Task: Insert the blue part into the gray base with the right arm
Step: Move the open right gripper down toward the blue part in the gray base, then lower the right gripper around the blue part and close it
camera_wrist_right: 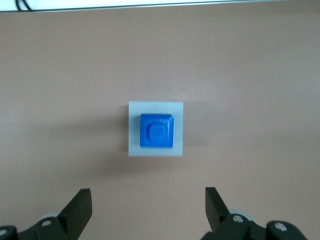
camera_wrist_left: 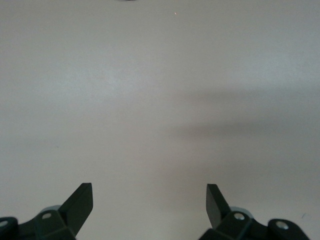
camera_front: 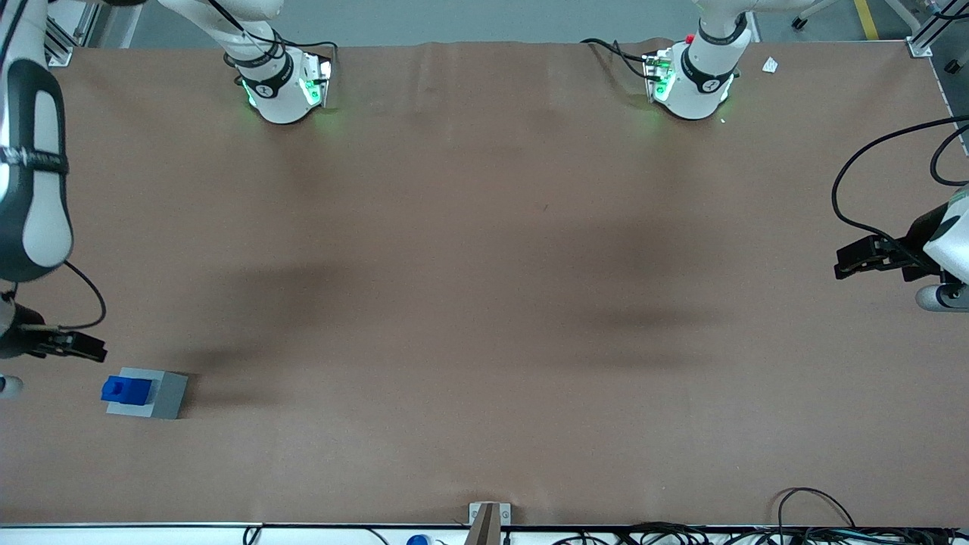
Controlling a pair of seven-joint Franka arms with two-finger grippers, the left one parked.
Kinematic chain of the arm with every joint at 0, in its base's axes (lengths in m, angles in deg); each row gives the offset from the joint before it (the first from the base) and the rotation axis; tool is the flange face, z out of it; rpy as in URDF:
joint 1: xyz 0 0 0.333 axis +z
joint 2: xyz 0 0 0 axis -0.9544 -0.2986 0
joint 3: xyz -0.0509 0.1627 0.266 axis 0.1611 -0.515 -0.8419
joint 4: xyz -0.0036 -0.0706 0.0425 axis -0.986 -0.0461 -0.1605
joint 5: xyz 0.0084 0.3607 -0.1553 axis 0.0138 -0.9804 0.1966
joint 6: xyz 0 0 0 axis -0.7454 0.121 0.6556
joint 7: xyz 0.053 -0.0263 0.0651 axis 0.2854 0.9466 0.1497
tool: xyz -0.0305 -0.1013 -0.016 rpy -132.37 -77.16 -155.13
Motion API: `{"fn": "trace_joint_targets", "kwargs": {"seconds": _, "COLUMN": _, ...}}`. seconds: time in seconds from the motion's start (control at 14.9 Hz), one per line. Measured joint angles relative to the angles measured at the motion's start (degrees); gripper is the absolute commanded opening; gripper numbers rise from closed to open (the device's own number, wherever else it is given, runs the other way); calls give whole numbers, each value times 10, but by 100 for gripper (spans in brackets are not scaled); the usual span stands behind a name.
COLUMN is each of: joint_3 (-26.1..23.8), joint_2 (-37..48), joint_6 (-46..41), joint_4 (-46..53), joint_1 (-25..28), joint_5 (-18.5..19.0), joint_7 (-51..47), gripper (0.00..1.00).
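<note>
The blue part (camera_front: 125,389) sits in the top hollow of the gray base (camera_front: 155,394) near the working arm's end of the table, fairly near the front camera. In the right wrist view the blue part (camera_wrist_right: 156,130) stands inside the gray base (camera_wrist_right: 155,150), its square recess facing up. My right gripper (camera_front: 87,348) hangs above the table, a little farther from the front camera than the base. It is open and empty, its fingertips (camera_wrist_right: 81,202) wide apart in the right wrist view (camera_wrist_right: 148,200), clear of the blocks.
The brown table cover (camera_front: 484,303) spans the scene. The working arm's green-lit base (camera_front: 280,83) stands at the table's back edge. Cables (camera_front: 817,515) lie along the front edge toward the parked arm's end. A small metal bracket (camera_front: 488,518) sits at the front edge's middle.
</note>
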Motion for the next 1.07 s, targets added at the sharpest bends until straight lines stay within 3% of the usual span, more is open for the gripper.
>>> {"fn": "trace_joint_targets", "kwargs": {"seconds": 0.54, "joint_3": -1, "joint_2": -97, "joint_6": 86, "joint_4": 34, "joint_1": -9, "joint_5": -23, "joint_7": 22, "gripper": 100}}
{"fn": "trace_joint_targets", "kwargs": {"seconds": 1.07, "joint_3": -5, "joint_2": -130, "joint_6": 81, "joint_4": 71, "joint_1": -23, "joint_5": -50, "joint_7": 25, "gripper": 100}}
